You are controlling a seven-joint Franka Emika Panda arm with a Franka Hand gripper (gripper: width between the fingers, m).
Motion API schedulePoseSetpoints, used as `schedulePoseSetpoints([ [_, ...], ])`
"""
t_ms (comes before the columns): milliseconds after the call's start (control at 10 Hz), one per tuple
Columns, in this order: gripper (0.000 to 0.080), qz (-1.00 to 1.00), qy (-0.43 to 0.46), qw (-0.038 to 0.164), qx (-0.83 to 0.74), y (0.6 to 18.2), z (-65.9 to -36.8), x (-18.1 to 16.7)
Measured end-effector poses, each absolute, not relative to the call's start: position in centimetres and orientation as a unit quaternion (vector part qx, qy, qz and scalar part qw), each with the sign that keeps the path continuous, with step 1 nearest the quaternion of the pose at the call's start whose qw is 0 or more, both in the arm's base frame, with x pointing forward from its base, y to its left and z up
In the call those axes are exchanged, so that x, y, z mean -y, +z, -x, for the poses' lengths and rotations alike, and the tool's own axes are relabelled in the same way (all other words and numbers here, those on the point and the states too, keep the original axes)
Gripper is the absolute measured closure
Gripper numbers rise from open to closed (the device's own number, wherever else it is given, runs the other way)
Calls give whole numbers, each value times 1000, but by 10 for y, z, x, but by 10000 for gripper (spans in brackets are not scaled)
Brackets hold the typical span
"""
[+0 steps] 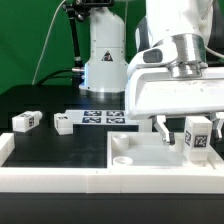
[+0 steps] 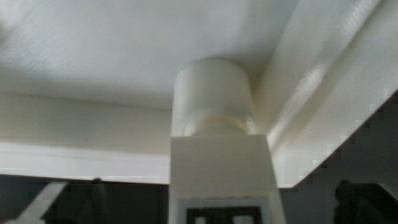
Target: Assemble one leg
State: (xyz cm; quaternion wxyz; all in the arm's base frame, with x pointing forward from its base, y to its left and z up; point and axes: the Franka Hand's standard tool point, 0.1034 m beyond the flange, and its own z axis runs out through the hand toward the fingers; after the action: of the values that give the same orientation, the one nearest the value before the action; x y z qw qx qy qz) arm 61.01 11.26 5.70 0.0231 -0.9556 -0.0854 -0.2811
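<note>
The gripper is hanging over the tabletop, toward the exterior view's right. Its jaws are standing wide, one on each side of the leg. In the wrist view a dark gap is showing between the leg and each of the fingers, so the gripper appears to be straddling the leg, not clamping it.

The leg is standing upright on the right part of the tabletop, with its tag facing the near side. Whether its lower end is seated in a hole or only resting there cannot be told.

The relation that matters is this: the leg is lying below the wrist, between the fingers, and its long axis is running vertically, at a slant to the gripper's own reach. The wrist view is looking slantwise across that axis to the leg's rounded end.

So the next move is probably calling for the fingers to close square on the leg's flat sides, with no sideways shift. An off-centre closing could be tipping the leg.

Two spare legs are lying well apart, at the exterior view's left, near the marker board.
</note>
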Motion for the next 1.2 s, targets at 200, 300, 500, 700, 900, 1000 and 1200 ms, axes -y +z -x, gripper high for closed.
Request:
schedulePoseSetpoints([
  [200,151,957,-276,24,85,57,-610,-113],
  [300,151,959,-268,27,86,68,-612,-115],
  [500,151,965,-245,32,87,87,-617,-116],
  [700,151,968,-231,35,86,94,-623,-116],
  [900,151,983,-155,44,90,84,-615,-121],
  [1000,151,990,-101,48,90,81,-616,-120],
  [1200,151,994,-19,54,89,77,-622,-114],
])
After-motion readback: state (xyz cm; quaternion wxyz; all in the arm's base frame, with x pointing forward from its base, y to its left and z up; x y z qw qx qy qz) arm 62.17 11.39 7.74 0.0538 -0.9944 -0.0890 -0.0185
